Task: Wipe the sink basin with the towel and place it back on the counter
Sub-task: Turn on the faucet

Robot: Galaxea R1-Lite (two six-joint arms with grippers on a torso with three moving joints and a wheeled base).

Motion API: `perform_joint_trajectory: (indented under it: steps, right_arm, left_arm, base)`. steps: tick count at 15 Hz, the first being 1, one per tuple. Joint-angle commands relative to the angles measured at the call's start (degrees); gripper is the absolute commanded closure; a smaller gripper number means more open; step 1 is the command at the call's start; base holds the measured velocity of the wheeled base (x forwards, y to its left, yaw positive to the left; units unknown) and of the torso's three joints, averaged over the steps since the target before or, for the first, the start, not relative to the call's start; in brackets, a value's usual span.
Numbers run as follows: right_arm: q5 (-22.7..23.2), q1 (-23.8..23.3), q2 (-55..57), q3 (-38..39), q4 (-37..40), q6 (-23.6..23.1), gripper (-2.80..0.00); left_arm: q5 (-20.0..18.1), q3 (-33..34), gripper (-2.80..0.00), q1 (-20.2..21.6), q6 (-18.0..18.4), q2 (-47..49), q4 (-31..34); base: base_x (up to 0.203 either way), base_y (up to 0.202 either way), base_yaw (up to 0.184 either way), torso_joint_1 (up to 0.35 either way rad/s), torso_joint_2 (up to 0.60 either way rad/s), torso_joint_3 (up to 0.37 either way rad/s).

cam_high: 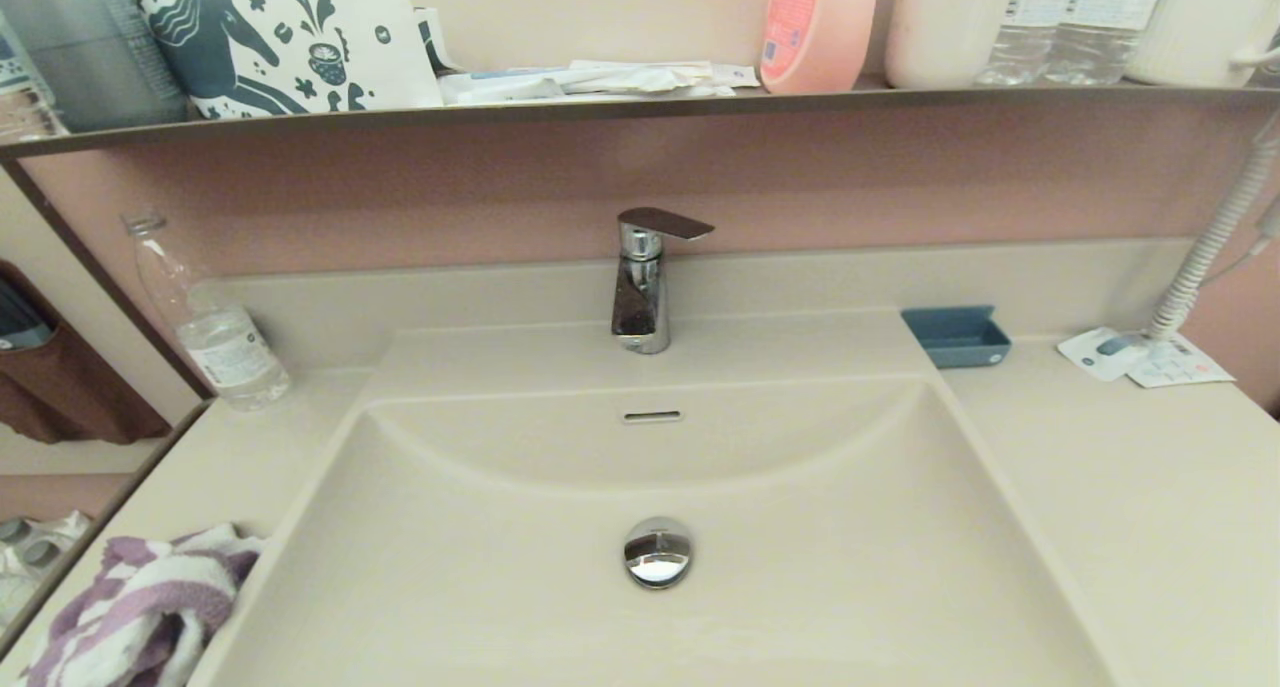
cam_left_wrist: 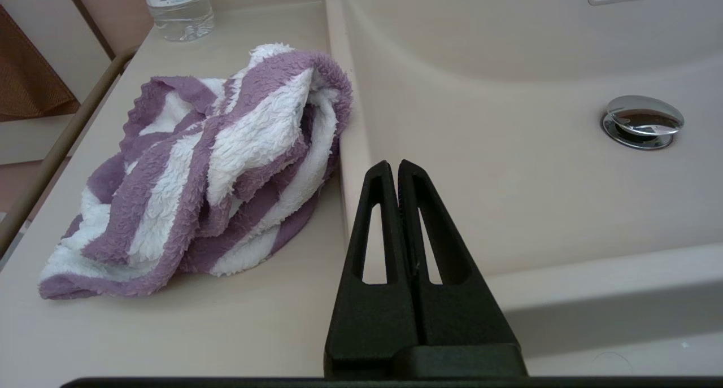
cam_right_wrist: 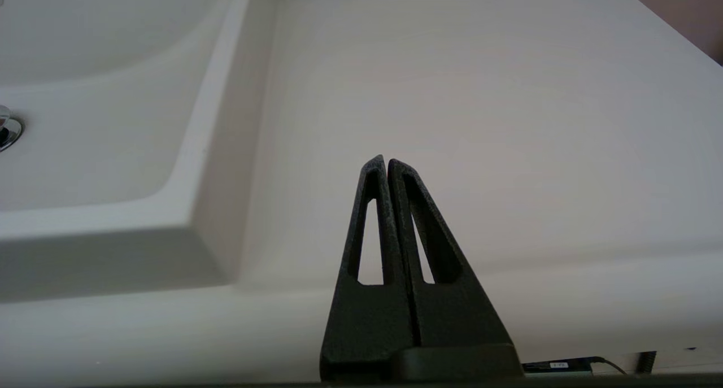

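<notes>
Towel (cam_left_wrist: 209, 168) sits bunched on the worktop (cam_left_wrist: 169, 331), lower left of the head view, its right side pressed against the left rim of the sink basin (cam_left_wrist: 508, 168). No clean long axis, it's a crumpled heap; loosely it runs from lower left toward the upper centre of the left wrist frame, with stripes folding over each other.

My left claw (cam_left_wrist: 398, 165) has both fingers pressed together, nothing between them. Its tips hover over the basin's left rim, and the towel lies just beside them, to the left in the left wrist frame and a bit further up. That's the relation I care about: a short sideways shift toward the frame's left puts the tips over the cloth, and I judge the fingers need to spread first.

Right claw (cam_right_wrist: 386, 161) also together and empty, parked over bare worktop on the far side of the basin, well apart from the towel. Left arm is clearly nearer, so I'd use it. Neither claw shows in the head view.

Containers: the basin holds nothing but its chrome drain plug (cam_high: 657, 551), with the overflow slot (cam_high: 651, 416) on the back wall. No water visible. Blue tray (cam_high: 956, 336) at the basin's upper right corner looks empty. Clear water bottle (cam_high: 215, 332) stands upright at the back of the left worktop, apart from the towel.

Wiping not started, I reckon; grasp comes first.
</notes>
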Motion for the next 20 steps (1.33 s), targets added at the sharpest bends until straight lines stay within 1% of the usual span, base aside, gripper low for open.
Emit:
perform_joint_trajectory:
  steps: [1,7,9,13,16,20]
  right_arm:
    - [0.00,0.00,0.05,0.00,0.00,0.02,0.00]
    - [0.00,0.00,0.05,0.00,0.00,-0.04,0.00]
    - [-0.09,0.00,0.05,0.00,-0.09,0.89,0.00]
    - [0.25,0.00,0.05,-0.70,0.03,-1.17,0.00]
    - [1.77,0.00,2.44,-5.27,0.85,-1.06,0.00]
    - [3.45,0.21,15.17,-12.94,0.46,-0.52,0.00]
  left_arm:
    - [-0.01,0.00,0.00,0.01,0.04,-0.02,0.02]
    - [-0.01,0.00,0.00,0.01,0.01,-0.02,0.02]
    - [-0.01,0.00,0.00,0.01,0.04,-0.02,0.02]
    - [-0.01,0.00,0.00,0.01,0.04,-0.02,0.02]
    - [-0.01,0.00,0.00,0.01,0.02,-0.02,0.02]
    - [-0.01,0.00,0.00,0.01,0.04,-0.02,0.02]
  base:
    - [0.000,0.000,0.000,0.000,0.00,0.000]
    - [0.000,0.000,0.000,0.000,0.00,0.000]
    - [0.000,0.000,0.000,0.000,0.00,0.000]
    - [0.000,0.000,0.000,0.000,0.00,0.000]
    - [0.000,0.000,0.000,0.000,0.00,0.000]
    - [0.000,0.000,0.000,0.000,0.00,0.000]
